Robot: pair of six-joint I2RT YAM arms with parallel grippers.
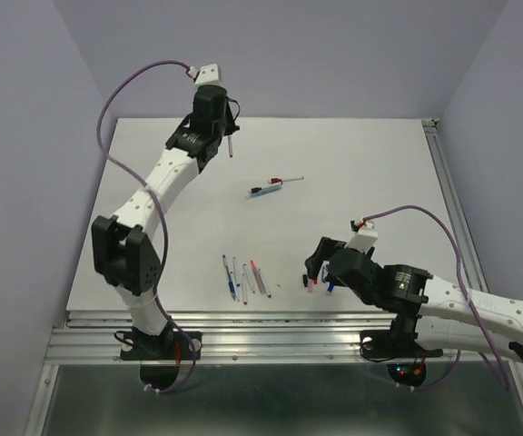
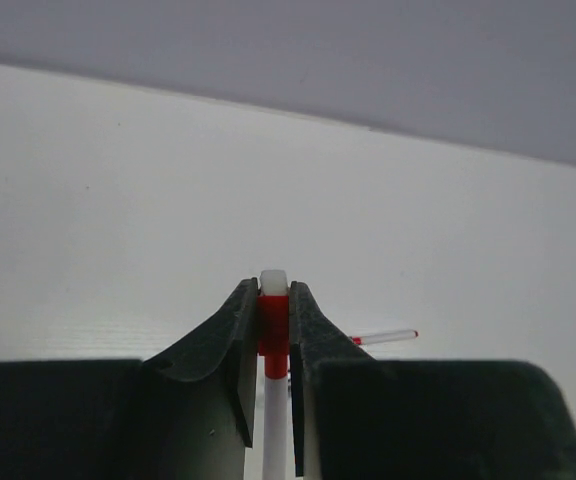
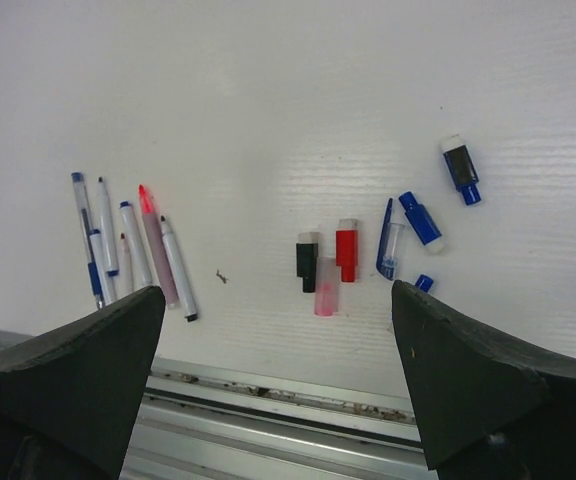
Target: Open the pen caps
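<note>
My left gripper (image 1: 229, 127) is raised over the table's far left and is shut on a white pen (image 1: 231, 143) that hangs below it. In the left wrist view the jaws (image 2: 274, 300) clamp the pen's red cap (image 2: 274, 325). My right gripper (image 1: 319, 270) is open and empty, low over the near right. Below it lie several loose pen caps: black (image 3: 307, 262), red (image 3: 347, 250), pink (image 3: 326, 287) and blue (image 3: 420, 218). A dark blue one (image 3: 461, 168) lies further off. The pink cap (image 1: 310, 285) also shows in the top view.
A row of uncapped pens (image 3: 133, 255) lies left of the caps, also in the top view (image 1: 244, 278). Two more pens (image 1: 272, 186) lie mid-table; one shows in the left wrist view (image 2: 383, 337). A metal rail (image 3: 288, 400) runs along the table's near edge.
</note>
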